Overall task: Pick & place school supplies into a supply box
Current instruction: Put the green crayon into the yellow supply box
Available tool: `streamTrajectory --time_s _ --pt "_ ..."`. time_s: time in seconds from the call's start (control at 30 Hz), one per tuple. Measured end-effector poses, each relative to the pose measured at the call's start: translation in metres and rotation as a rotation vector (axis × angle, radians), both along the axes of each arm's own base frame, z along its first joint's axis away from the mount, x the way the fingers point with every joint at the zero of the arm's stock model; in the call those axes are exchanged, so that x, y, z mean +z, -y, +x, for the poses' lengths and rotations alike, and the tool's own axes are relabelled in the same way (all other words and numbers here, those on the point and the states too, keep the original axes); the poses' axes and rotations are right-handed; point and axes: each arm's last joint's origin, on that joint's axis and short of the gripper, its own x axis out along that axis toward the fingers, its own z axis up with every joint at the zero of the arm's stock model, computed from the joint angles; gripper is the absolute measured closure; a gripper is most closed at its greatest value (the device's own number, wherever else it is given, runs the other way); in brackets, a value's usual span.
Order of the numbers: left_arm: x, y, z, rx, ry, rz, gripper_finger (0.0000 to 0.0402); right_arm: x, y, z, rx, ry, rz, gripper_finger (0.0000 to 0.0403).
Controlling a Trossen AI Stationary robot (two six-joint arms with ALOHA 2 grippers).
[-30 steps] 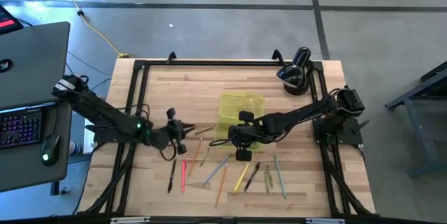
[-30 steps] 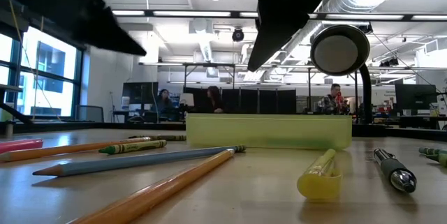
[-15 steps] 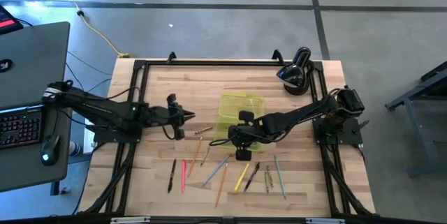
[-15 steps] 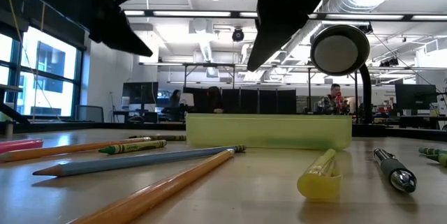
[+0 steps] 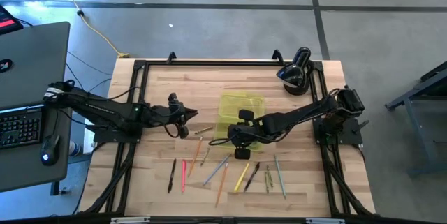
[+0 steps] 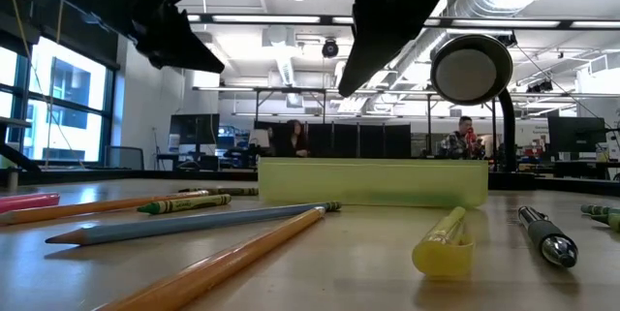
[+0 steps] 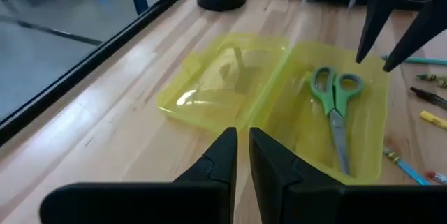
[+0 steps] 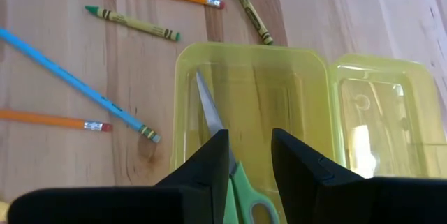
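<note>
- The scissors (image 7: 336, 109) lie flat inside the yellow box (image 5: 241, 116), which sits open in the middle of the counter (image 5: 160, 91).
- The pens and pencils (image 5: 223, 172) are spread on the counter, near side of the box, well apart from one another.
- They look light, thin and stiff. They may roll, so it seems best to pinch one at its middle, across its long side.
- Most lie with their long side running from near to far, some a bit slanted. The scissors' blades point away from the green handles, along the box's long side.
- The right gripper (image 5: 237, 135) hangs over the near end of the box, fingers (image 8: 209, 161) a little apart, holding nothing.
- The left gripper (image 5: 183, 116) hangs left of the box, fingers (image 7: 223, 155) nearly together, holding nothing.
</note>
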Motion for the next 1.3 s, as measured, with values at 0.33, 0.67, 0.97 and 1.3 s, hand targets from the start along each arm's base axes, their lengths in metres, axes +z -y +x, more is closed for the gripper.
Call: streamTrajectory --time_s 0.33,0.67,0.97,1.3 --pt "-0.018 0.004 0.011 -0.072 -0.093 -0.029 0.0305 0.001 0.000 0.002 0.000 0.023 0.006 0.0316" --pt "-0.031 0.005 0.015 -0.057 -0.143 -0.102 0.0225 0.001 -0.001 0.002 0.000 0.029 0.007 0.0316" --pt "-0.043 0.006 0.011 -0.063 -0.134 -0.162 0.0222 0.001 -0.001 0.002 -0.015 0.032 0.017 0.0315" --pt "-0.073 0.005 0.010 -0.049 -0.142 -0.157 0.0222 0.002 -0.001 0.002 -0.015 0.033 0.018 0.0315"
